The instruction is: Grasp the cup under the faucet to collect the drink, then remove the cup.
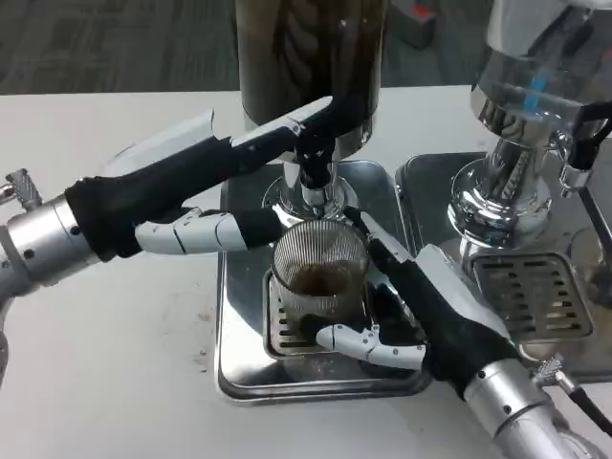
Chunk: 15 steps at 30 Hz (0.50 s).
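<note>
**Inspection: one cup under faucet, held by right hand**

Items counted: one cup, two drink dispensers, two drip trays, two hands.

The single clear ribbed cup (320, 277) stands upright on the slotted grate of the near drip tray (239, 378), directly below the faucet (314, 182) of the dark-filled dispenser (311, 57). A shallow layer of brown drink lies in the bottom of the cup. No stream is visible between faucet and cup.

The right hand (421, 306) is wrapped around the cup from the right side: one finger runs along the cup's far right edge, and another curls in front of its base, touching the grate area. The cup is gripped.

The left hand (206, 186) reaches across from the left. Its upper fingers lie up at the faucet lever, against the dispenser's base; a lower finger extends toward the cup's left rim. Whether the fingers are actually clamped on the lever cannot be told from this angle.

The second dispenser (535, 86), with a clear vessel, stands to the right on its own drip tray (535, 296), well apart from both hands. Both trays rest on the white table (105, 382).
</note>
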### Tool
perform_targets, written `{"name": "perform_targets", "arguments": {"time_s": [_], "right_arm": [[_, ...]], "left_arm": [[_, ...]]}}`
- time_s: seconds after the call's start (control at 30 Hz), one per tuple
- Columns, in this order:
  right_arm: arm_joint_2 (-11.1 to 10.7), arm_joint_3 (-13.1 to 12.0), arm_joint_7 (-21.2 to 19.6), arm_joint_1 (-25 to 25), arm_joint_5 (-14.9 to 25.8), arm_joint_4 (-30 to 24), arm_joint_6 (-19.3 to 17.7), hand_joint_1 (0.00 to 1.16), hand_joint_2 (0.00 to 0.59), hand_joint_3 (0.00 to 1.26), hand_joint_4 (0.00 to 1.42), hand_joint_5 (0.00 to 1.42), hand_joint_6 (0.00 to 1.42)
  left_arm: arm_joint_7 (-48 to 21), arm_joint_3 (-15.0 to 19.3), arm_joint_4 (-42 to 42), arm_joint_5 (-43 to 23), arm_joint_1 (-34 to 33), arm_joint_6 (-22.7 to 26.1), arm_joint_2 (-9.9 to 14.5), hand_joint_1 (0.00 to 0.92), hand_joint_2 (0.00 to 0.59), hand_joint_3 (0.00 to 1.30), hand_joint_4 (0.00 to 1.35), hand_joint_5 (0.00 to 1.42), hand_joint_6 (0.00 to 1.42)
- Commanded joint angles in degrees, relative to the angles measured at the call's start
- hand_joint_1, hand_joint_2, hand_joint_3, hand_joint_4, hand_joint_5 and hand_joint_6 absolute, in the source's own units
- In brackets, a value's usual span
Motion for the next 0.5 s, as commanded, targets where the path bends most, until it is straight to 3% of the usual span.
{"name": "perform_targets", "arguments": {"time_s": [0.03,0.17,0.5], "right_arm": [[0.37,0.18,-1.12,-0.15,0.00,0.52,-0.95,0.49,0.147,0.00,0.00,0.00,0.10],[0.43,0.26,-1.28,0.16,-0.14,0.38,-0.73,0.48,0.145,0.00,0.00,0.00,0.10],[0.69,0.32,-1.77,0.32,-0.18,0.52,-0.37,0.48,0.143,0.00,0.00,0.00,0.10]], "left_arm": [[-1.24,0.29,0.38,0.44,0.05,-0.48,-0.25,0.000,0.106,0.00,0.01,0.01,0.10],[-1.35,0.75,0.29,0.08,-0.02,-0.56,-0.51,0.000,0.097,0.09,0.00,0.01,0.11],[-1.31,2.59,-0.58,-2.03,-0.62,-1.22,-1.52,0.000,0.118,0.11,0.00,0.02,0.13]]}}
